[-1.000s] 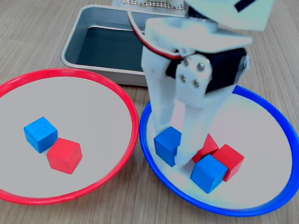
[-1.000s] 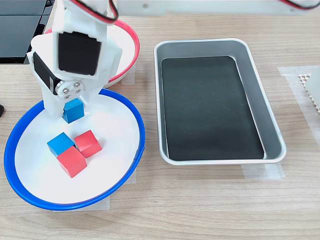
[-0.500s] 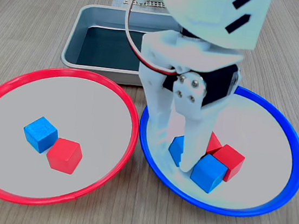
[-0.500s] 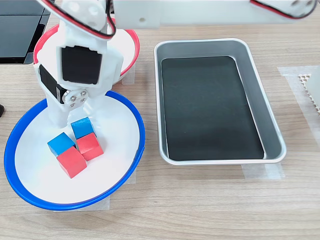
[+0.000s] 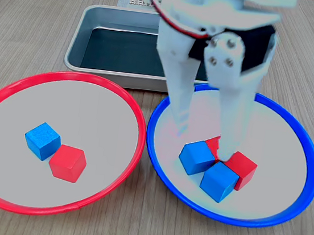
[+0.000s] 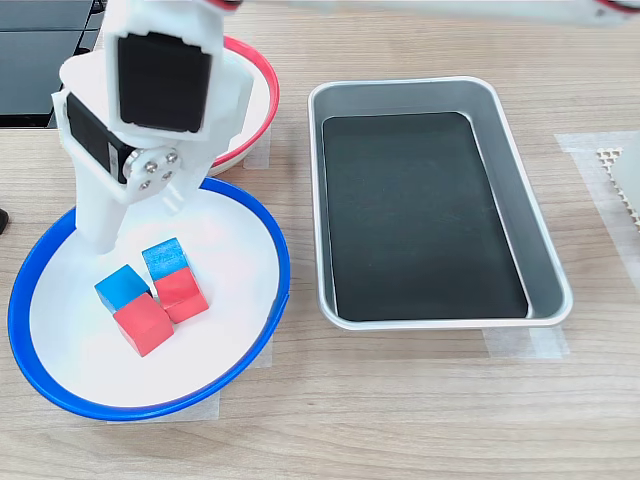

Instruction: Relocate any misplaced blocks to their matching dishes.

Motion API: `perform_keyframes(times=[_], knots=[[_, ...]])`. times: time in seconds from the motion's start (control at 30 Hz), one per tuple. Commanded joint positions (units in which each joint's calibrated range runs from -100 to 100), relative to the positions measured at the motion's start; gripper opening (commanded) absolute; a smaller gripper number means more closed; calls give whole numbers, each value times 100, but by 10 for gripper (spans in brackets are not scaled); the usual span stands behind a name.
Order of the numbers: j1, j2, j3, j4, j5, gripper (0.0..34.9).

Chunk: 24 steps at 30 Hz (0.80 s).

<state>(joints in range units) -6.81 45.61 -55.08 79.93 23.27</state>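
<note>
Pincer open, empty, hanging just above the blue-rimmed dish, fingers above and to one side of a tight cluster of 4 cubes: 2 blue, 2 red. Only the first exterior view shows inside the red-rimmed dish: 1 blue cube touching 1 red cube. Second exterior view shows just that dish's rim behind the arm, plus the whole grey metal tray, taped to the pale wood-grain counter. No readable writing.

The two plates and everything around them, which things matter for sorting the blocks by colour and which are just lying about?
Part of the job:
- red-rimmed plate
- blue-rimmed plate
- blue block and red block in the red-rimmed plate
- two blue blocks and two red blocks in the blue-rimmed plate
- gripper, open above them

Just lying about:
- metal tray, holding no blocks
- perforated board
</note>
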Motion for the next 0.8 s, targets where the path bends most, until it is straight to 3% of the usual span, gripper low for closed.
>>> perform_keyframes(times=[0.0, 0.23, 0.77], knots=[[-123, -642, 96, 141, -10, 172], [-481, -872, 515, 331, -83, 165], [-867, -292, 233, -148, -278, 166]])
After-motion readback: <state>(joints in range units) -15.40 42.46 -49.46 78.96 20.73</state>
